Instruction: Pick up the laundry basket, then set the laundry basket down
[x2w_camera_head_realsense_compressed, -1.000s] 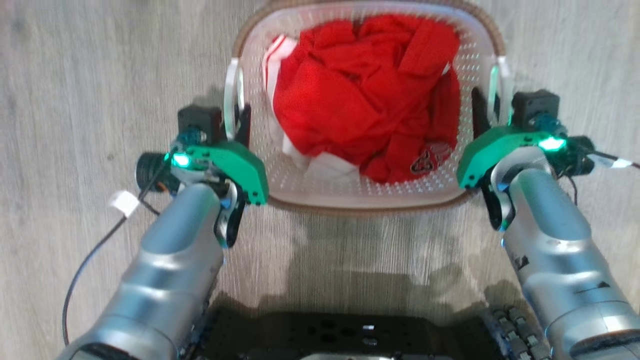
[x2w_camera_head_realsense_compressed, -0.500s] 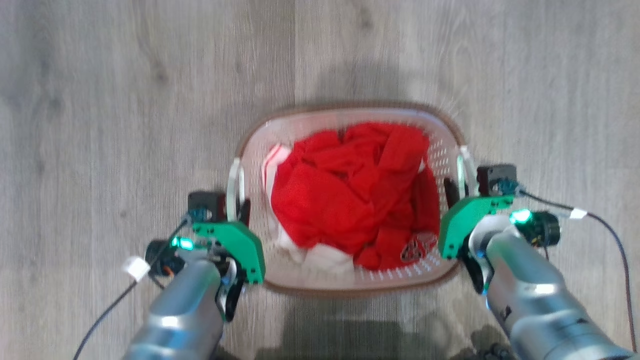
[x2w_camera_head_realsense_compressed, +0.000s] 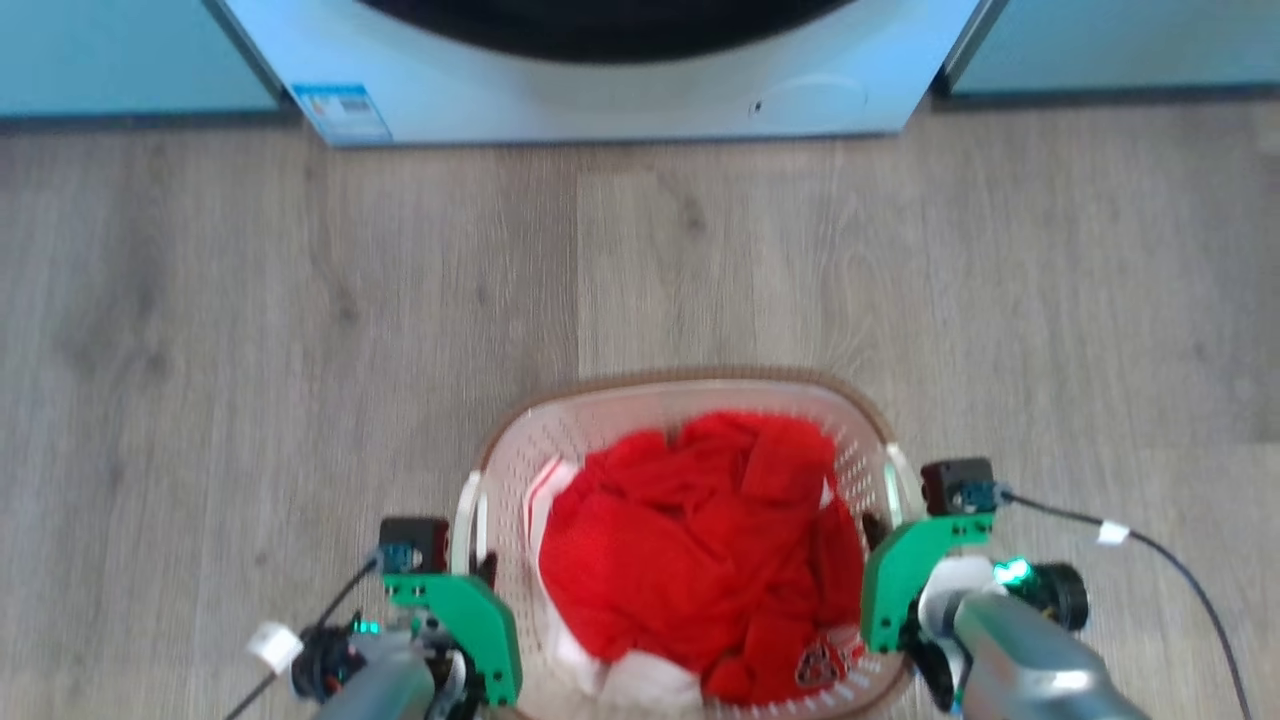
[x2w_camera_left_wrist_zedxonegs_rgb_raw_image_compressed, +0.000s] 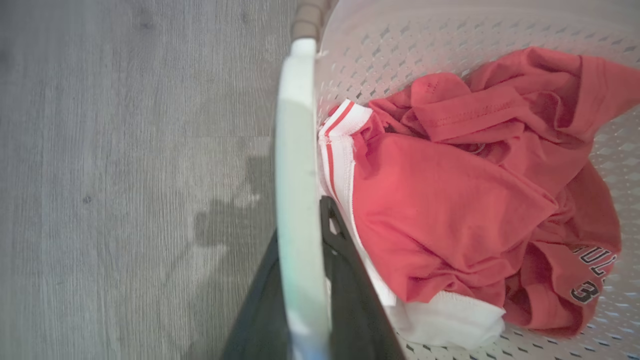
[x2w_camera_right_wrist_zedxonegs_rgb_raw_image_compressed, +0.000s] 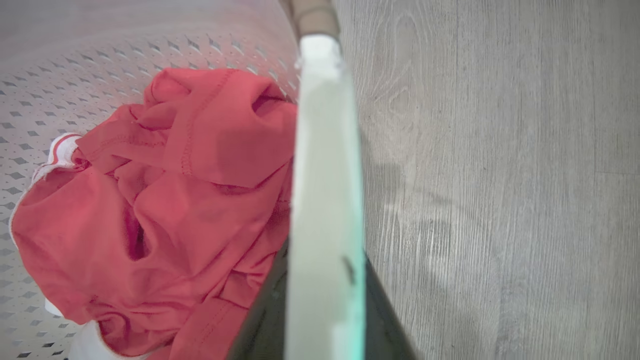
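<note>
I have the laundry basket (x2w_camera_head_realsense_compressed: 560, 425) by the floor's (x2w_camera_head_realsense_compressed: 200, 350) near edge, clothes (x2w_camera_head_realsense_compressed: 690, 570) inside it, the washer (x2w_camera_head_realsense_compressed: 600, 90) behind at the far edge, my left claw (x2w_camera_head_realsense_compressed: 478, 572) on its left side, right claw (x2w_camera_head_realsense_compressed: 880, 528) on its right.

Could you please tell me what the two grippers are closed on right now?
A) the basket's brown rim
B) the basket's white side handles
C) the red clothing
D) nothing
B: in the wrist views the left gripper clamps the left handle and the right gripper the right handle of the laundry basket.
</note>
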